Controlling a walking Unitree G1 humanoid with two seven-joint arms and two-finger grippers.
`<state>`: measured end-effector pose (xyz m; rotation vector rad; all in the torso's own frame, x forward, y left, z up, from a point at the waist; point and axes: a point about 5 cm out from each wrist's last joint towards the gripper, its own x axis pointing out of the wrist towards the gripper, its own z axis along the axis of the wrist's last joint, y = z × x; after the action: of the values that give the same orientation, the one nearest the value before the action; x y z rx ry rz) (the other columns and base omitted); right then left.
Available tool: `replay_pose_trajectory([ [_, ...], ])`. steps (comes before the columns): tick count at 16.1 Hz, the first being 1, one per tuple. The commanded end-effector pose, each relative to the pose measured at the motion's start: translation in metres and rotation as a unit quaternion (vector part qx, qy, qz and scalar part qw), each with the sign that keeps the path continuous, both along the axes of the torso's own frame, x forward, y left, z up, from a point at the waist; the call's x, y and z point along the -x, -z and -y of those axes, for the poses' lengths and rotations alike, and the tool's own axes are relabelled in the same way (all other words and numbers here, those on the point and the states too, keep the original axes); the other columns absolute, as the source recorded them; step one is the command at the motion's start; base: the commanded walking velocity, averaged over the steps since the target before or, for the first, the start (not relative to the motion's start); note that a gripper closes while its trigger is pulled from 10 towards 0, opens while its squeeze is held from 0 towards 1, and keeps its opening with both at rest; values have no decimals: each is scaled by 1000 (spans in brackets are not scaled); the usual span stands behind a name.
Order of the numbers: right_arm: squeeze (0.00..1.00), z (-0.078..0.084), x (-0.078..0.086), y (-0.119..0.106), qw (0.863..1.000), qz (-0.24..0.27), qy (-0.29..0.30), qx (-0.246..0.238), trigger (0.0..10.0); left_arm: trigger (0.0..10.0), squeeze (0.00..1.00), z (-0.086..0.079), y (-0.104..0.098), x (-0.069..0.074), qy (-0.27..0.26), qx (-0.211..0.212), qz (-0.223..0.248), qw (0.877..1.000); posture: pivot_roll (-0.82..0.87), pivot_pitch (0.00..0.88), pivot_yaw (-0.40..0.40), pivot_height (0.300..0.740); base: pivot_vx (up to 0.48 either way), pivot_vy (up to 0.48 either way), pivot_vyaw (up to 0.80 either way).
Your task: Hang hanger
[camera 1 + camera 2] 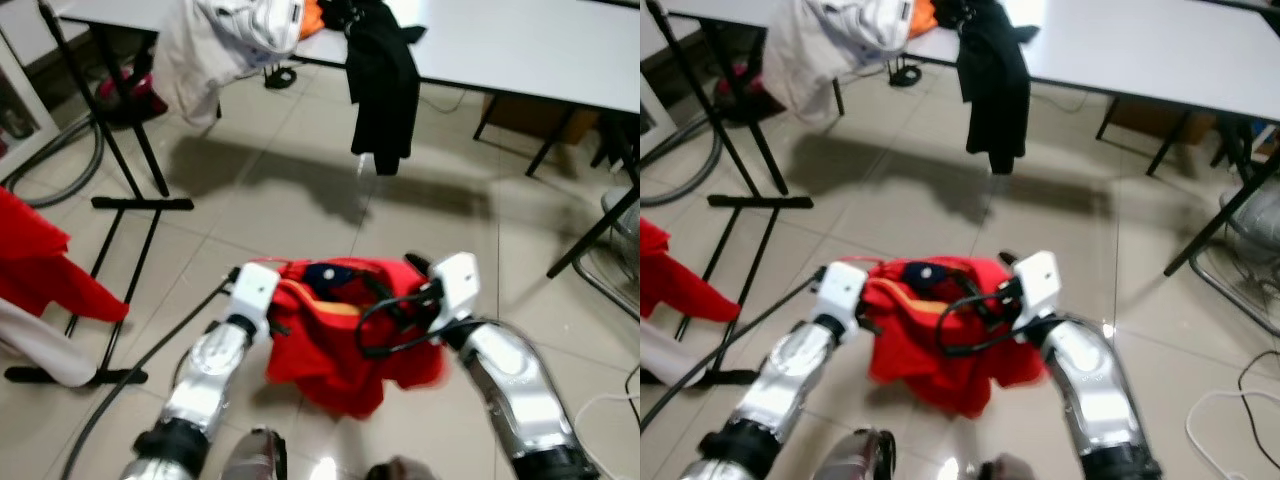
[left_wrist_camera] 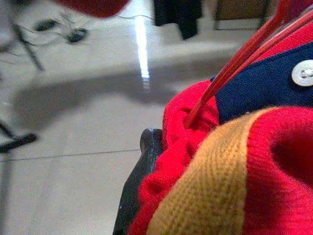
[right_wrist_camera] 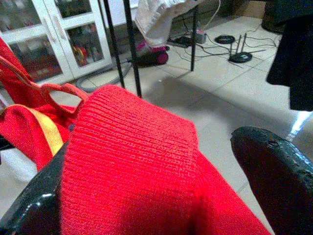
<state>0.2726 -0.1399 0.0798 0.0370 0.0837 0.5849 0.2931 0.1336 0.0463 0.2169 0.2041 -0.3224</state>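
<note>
Both silver arms reached forward over the tiled floor (image 1: 300, 200), holding a red sweater (image 1: 340, 350) on a red hanger (image 2: 234, 68) between them. On the left, the left gripper (image 1: 275, 300) was buried in the knit, its opening impossible to tell. On the right, the right gripper (image 3: 161, 186) had its fingers spread around a fold of the sweater. Far ahead stood a white counter (image 1: 520, 45) draped with a black garment (image 1: 382, 85) and a white garment (image 1: 220, 40). To the left stood a black rack (image 1: 130, 190) with red clothes (image 1: 40, 265).
</note>
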Motion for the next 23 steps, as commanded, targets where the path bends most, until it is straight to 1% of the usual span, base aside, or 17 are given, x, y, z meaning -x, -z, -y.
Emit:
replay_pose_trajectory([
  [1, 188, 4, 3, 8, 1000, -14, 13, 5, 10000, 10000, 0, 8, -20, -5, -2, 6, 54, 999, -115, 100, -3, 740, 0, -472, 413],
  [4, 192, 1, 1, 13, 1000, -22, 11, 2, 10000, 10000, 0, 13, -24, -4, 7, 0, 56, 998, -112, 99, 5, 740, 0, -480, 408],
  [5, 188, -1, -1, 14, 1000, -22, 9, 2, 10000, 10000, 0, 15, -27, -4, 15, -13, 63, 998, -113, 98, 5, 740, 0, -472, 413],
  [7, 188, -3, -2, 14, 1000, -19, 2, 3, 10000, 10000, 0, 17, -29, -5, 23, -27, 69, 997, -114, 98, 6, 740, 0, -472, 413],
  [10, 188, -4, -4, 12, 1000, -15, -1, 1, 10000, 10000, 0, 18, -30, -5, 24, -34, 65, 997, -114, 98, 7, 740, 0, -472, 410],
  [12, 188, -4, -7, 9, 1000, -15, 2, -10, 10000, 10000, 0, 10, -23, -6, -8, -36, 40, 999, -112, 105, 4, 740, 0, -472, 409],
  [13, 192, -5, -9, 9, 1000, -16, 4, -16, 10000, 10000, 0, 4, -20, -7, -35, -36, 29, 998, -111, 106, 2, 740, 0, -472, 413],
  [14, 192, -5, -10, 8, 1000, -16, 4, -18, 10000, 10000, 0, 2, -19, -7, -44, -36, 26, 998, -110, 107, 0, 740, 0, -472, 413],
  [16, 196, -7, -14, 8, 1000, -18, 7, -24, 10000, 10000, 0, -5, -14, -7, -69, -41, 14, 997, -103, 112, -6, 740, 0, 0, 413],
  [18, 208, -11, -16, 10, 999, -26, 11, -35, 10000, 10000, 0, -9, -13, -6, -90, -27, 13, 995, -98, 116, -12, 740, 0, 0, 406],
  [19, 231, -12, -16, 13, 999, -32, 12, -39, 10000, 10000, 0, -11, -13, -5, -104, -14, 11, 994, -96, 116, -13, 740, 0, 0, 406],
  [20, 275, -15, -15, 16, 998, -43, 8, -41, 10000, 10000, 0, -16, -12, -4, -122, 2, 12, 992, -93, 121, -14, 740, 0, 0, 400],
  [21, 263, -16, -15, 17, 998, -46, 7, -40, 10000, 10000, 0, -18, -13, -3, -127, 3, 14, 992, -92, 124, -15, 740, 0, 0, 400],
  [23, 212, -17, -17, 18, 998, -45, 19, -32, 10000, 10000, 0, -19, -13, -3, -128, -10, 20, 991, -92, 126, -15, 740, 0, 0, 0],
])
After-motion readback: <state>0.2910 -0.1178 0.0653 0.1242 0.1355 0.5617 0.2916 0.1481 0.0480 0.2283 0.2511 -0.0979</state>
